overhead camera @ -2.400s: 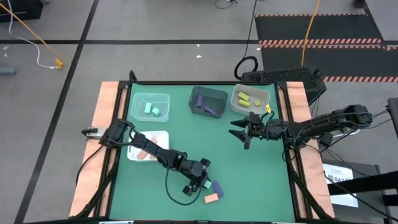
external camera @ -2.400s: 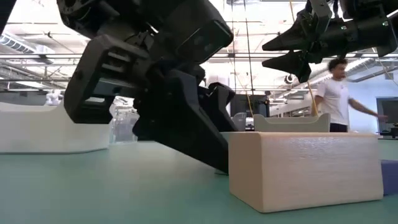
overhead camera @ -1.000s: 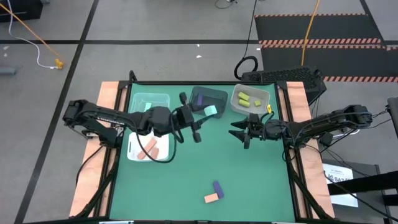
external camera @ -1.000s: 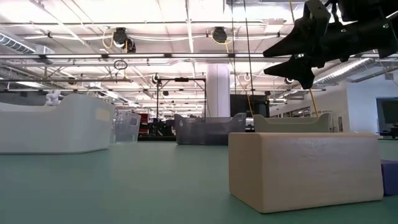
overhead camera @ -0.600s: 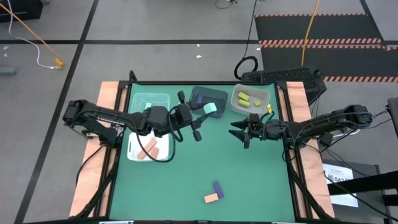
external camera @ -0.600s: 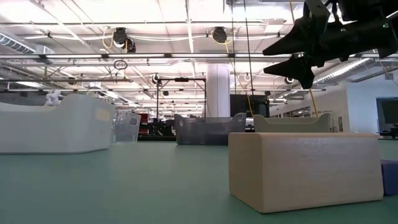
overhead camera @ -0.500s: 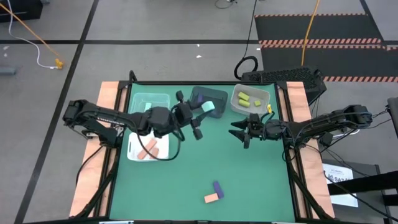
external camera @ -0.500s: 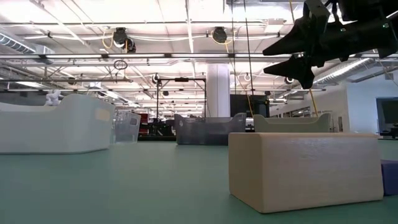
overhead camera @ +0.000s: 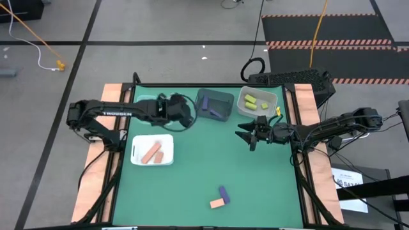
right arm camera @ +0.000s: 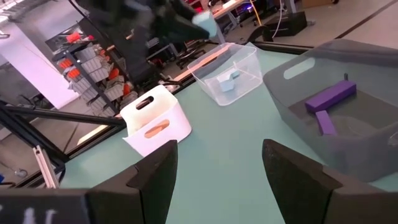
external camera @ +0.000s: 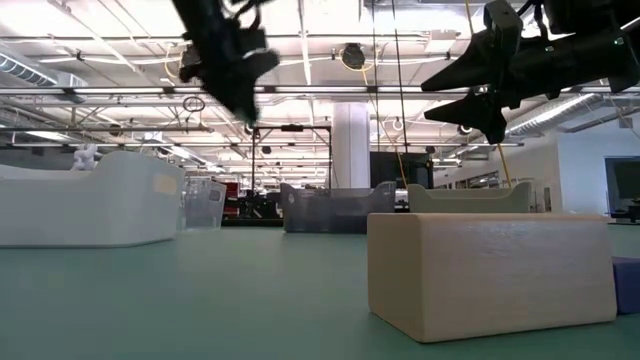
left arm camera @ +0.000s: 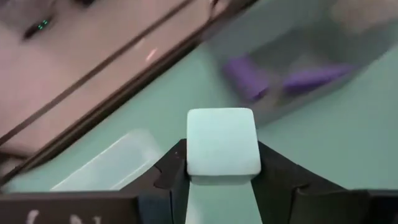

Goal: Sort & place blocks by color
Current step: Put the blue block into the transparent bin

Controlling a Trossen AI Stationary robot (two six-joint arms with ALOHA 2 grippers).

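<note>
Left gripper [left arm camera: 222, 177]: raised over the clear bin [right arm camera: 227, 73] at the far left of the green bench [overhead camera: 211, 166]; its dark fingers [left arm camera: 171, 177] are clamped on a mint-teal block [left arm camera: 223, 142], a smooth cube with rounded corners.
Right gripper [overhead camera: 246, 137]: hangs above the bench's right half, just in front of the pale bin [overhead camera: 257, 102]; the matte black fingers [right arm camera: 155, 171] stand wide apart with nothing between them.
Clear bin, contents: see-through plastic walls; two mint-teal pieces lie inside in the right wrist view.
Dark bin [overhead camera: 214, 103]: smoky translucent plastic, at the far middle of the bench; it holds two purple bars [right arm camera: 331, 97], long and square-edged.
Pale bin, contents: yellow-green blocks [overhead camera: 250, 100], short and chunky.
White bin [overhead camera: 152, 150]: tall side walls, rounded corners, near the left edge; two salmon-orange bars [overhead camera: 152, 153] lie in it side by side.
Loose blocks: a salmon-orange block [overhead camera: 218, 204] and a purple block [overhead camera: 223, 192] lie close together at the near middle of the bench, well apart from the bins. In the low view the orange one looks pale with a faint wood-like grain.
</note>
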